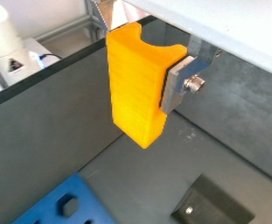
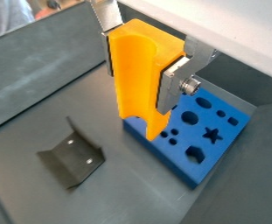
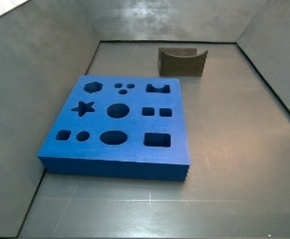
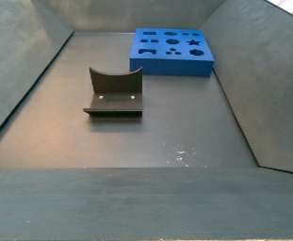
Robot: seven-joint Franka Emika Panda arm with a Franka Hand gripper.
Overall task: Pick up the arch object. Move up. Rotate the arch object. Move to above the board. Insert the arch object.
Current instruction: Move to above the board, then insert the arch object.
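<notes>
With the arch object (image 1: pixel 138 83) clamped between the claw's (image 1: pixel 149 74) silver fingers (image 1: pixel 177 85) and hanging well clear of the dark floor, the pick-up looks done and the lift is the step in hand. Neither side view shows claw or block, so both sit above those frames. A wrist view has the board (image 2: pixel 202 131) just below and beside the block; both side views show it flat on the floor of the grey-walled bin, its cut-outs empty. Next comes the rotation, then lining up over the arch-shaped hole. The fixture (image 4: pixel 113 91) stands apart from the board.
</notes>
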